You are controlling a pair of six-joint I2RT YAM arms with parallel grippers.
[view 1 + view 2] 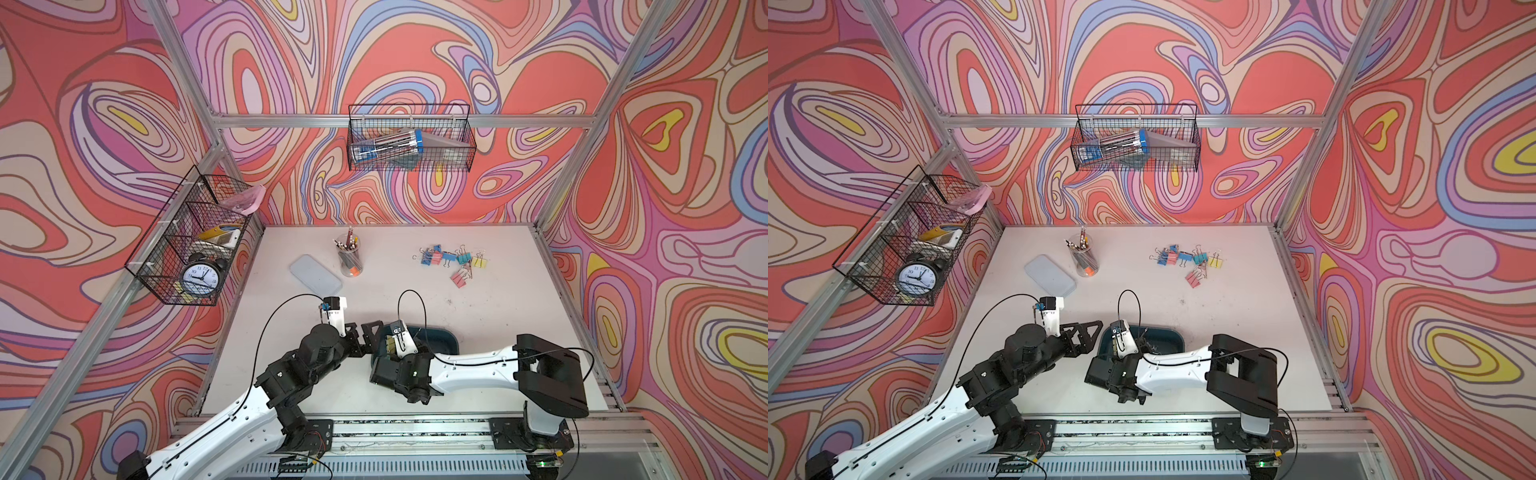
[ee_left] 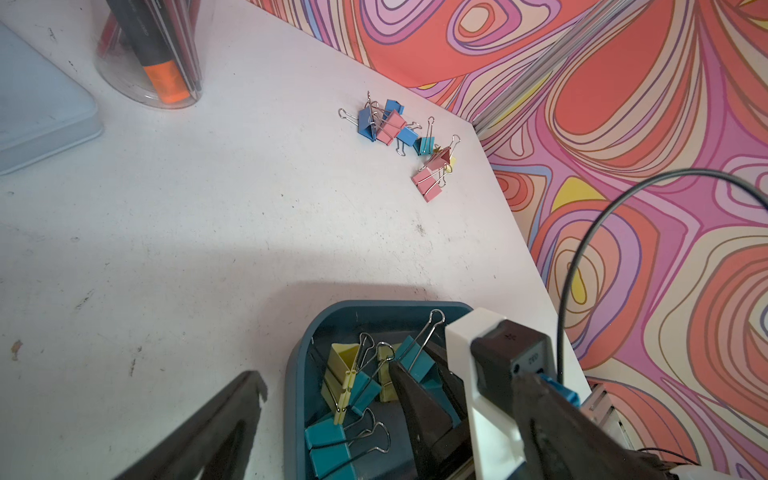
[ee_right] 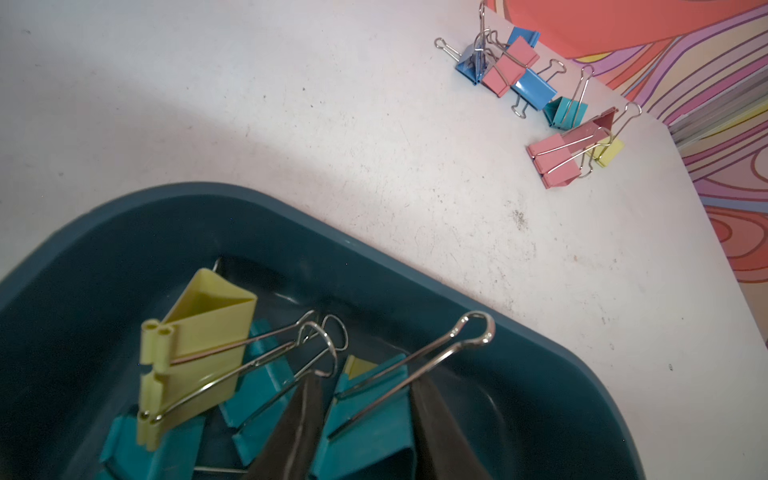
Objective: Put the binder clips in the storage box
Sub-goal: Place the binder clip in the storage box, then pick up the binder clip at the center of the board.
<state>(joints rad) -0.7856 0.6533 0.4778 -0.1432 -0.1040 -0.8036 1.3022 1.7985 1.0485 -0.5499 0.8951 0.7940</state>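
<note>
We read only the numerals on the clock (image 1: 198, 277).
The storage box (image 3: 291, 216) held teal and yellow binder clips (image 3: 199, 332); right claw (image 3: 365, 378) straddled one, grip unclear; left claw (image 1: 1094, 336) gaped empty.

A pen cup (image 1: 350, 259) stands beside a pale lid (image 1: 316, 275); a wire basket (image 1: 174, 249) holds a clock (image 1: 200, 277).

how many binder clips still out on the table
8 binder clips: six in a row at the table's far right, two pink ones just nearer the storage box; overlaps may hide more.
</note>
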